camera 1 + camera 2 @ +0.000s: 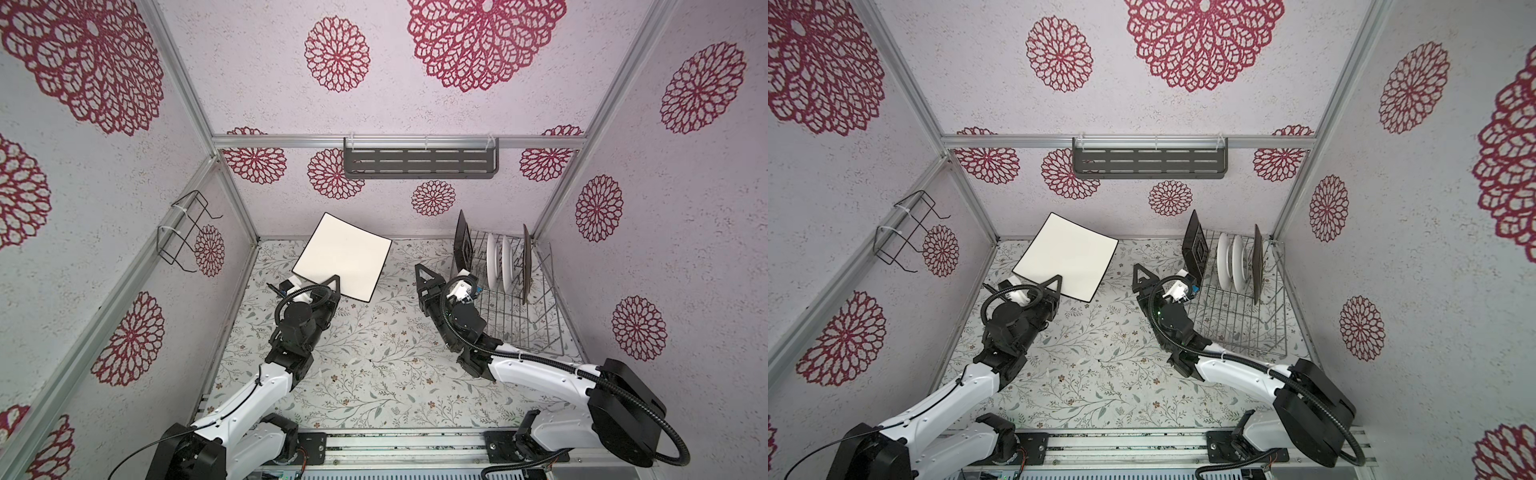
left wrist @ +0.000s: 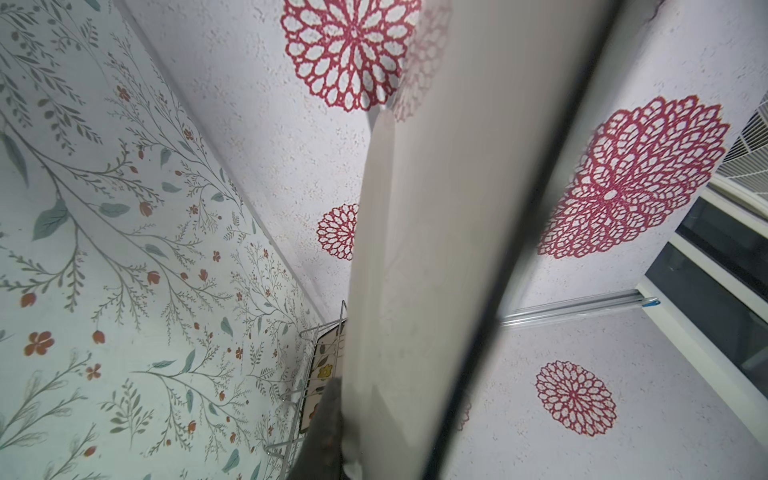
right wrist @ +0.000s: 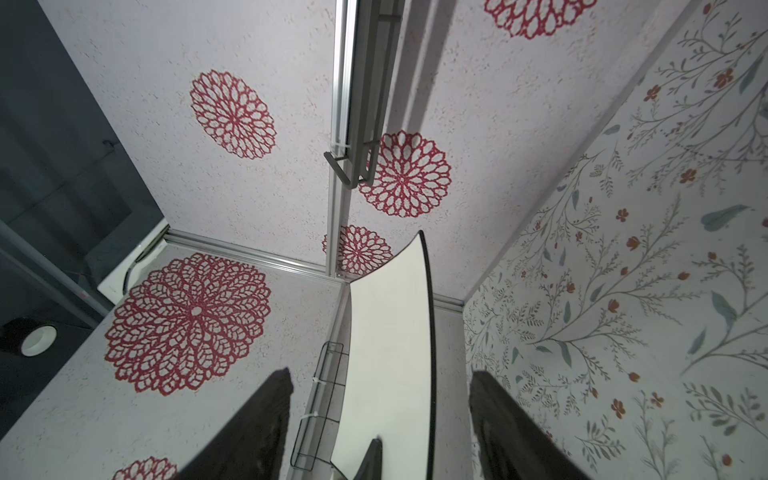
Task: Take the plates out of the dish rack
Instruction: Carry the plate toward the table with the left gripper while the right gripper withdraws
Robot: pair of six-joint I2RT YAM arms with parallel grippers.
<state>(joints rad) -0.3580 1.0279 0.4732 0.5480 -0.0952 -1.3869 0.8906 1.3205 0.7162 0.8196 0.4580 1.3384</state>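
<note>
My left tool (image 1: pixel 333 286) is clamped on the white square plate (image 1: pixel 345 249), which extends toward 12 o'clock. My right tool (image 3: pixel 380 376) stands apart and empty, with the dish rack (image 1: pixel 519 316) at its 3 o'clock.

Five plates: one white square plate (image 1: pixel 345 253), two round white plates (image 1: pixel 492 259) (image 1: pixel 506 262), two dark plates (image 1: pixel 463 245) (image 1: pixel 527 257). One rack (image 1: pixel 519 324), one shelf (image 1: pixel 419 164), one bracket (image 1: pixel 183 237), two arms (image 1: pixel 257 386) (image 1: pixel 536 372).
</note>
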